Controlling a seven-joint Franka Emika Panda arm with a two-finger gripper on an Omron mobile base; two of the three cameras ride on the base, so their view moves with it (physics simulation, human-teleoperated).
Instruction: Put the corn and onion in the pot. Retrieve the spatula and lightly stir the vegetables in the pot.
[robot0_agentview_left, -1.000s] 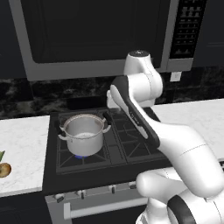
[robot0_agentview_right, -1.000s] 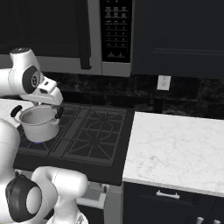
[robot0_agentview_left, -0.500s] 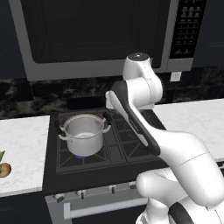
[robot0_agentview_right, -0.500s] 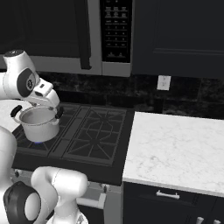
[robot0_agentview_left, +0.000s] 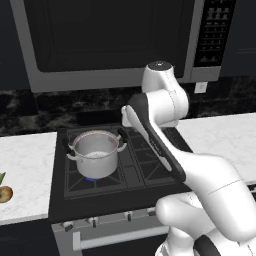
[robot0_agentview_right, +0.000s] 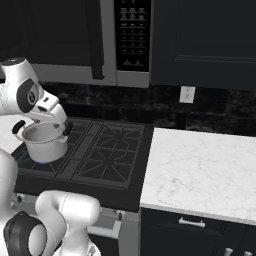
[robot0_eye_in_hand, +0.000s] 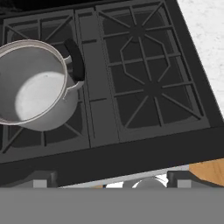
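Observation:
The steel pot (robot0_agentview_left: 95, 152) stands on the stove's front-left burner with nothing inside it; it also shows as the pot (robot0_agentview_right: 44, 141) and the pot (robot0_eye_in_hand: 31, 83). My gripper (robot0_eye_in_hand: 111, 181) hovers above the stove just right of the pot, open and holding nothing. The hand (robot0_agentview_right: 48, 109) sits to the right of the pot's right handle. The onion (robot0_agentview_left: 4, 194) lies on the white counter at the far left edge. A green sliver of the corn (robot0_agentview_left: 1, 177) pokes in just above it. The spatula is out of view.
The black stove (robot0_agentview_left: 145, 165) has raised grates and knobs along its front. White marble counter (robot0_agentview_right: 200, 170) runs to its right, another stretch of counter (robot0_agentview_left: 27, 170) to its left. A microwave (robot0_agentview_right: 132, 35) and dark cabinets hang overhead.
The hand has drifted slightly left toward the pot. The gripper stayed open and the pot has not moved.

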